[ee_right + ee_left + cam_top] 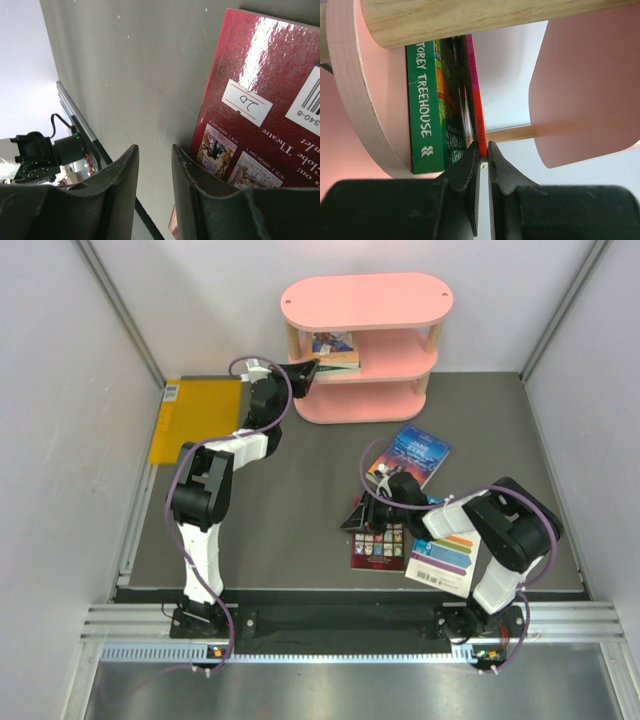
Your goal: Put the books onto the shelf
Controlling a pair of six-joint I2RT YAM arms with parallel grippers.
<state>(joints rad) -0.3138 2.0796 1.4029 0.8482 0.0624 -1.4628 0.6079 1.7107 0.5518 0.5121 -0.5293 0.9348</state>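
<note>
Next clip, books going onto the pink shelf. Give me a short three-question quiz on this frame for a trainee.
1. True or false: the green Treehouse book is on the middle tier of the shelf.
2. The jaws of the right gripper are: A open with nothing between them, B shut on a book, C out of view.
3. How many books lie on the table?
Key: 1 true; 2 A; 3 four.
</note>
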